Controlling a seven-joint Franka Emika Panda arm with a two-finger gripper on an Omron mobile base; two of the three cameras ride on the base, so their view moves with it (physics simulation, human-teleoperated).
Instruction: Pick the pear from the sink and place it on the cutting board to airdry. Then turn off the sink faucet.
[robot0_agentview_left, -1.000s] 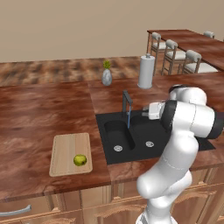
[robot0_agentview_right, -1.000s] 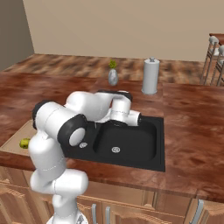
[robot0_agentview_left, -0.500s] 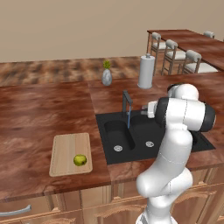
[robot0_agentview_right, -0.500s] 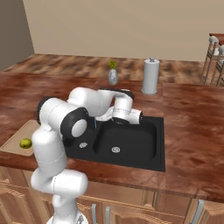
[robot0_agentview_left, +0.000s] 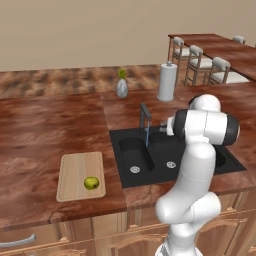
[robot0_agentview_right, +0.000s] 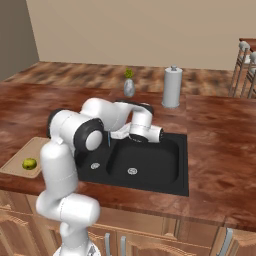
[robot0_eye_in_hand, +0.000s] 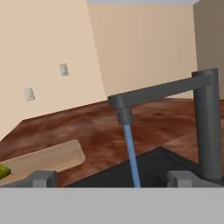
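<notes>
The small yellow-green pear (robot0_agentview_left: 91, 182) rests on the light tan wooden cutting board (robot0_agentview_left: 75, 170); right of it the slim, rigid dark grey sink faucet (robot0_agentview_left: 145, 116), water running, probably needs a firm push, facing the empty, parted two-finger gripper (robot0_eye_in_hand: 111, 177).

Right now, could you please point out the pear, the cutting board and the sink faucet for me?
pear (robot0_agentview_left: 91, 183), left base view, middle of the fruit.
cutting board (robot0_agentview_left: 79, 167), left base view, bare wood behind the fruit.
sink faucet (robot0_eye_in_hand: 207, 127), hand view, its upright post.
</notes>
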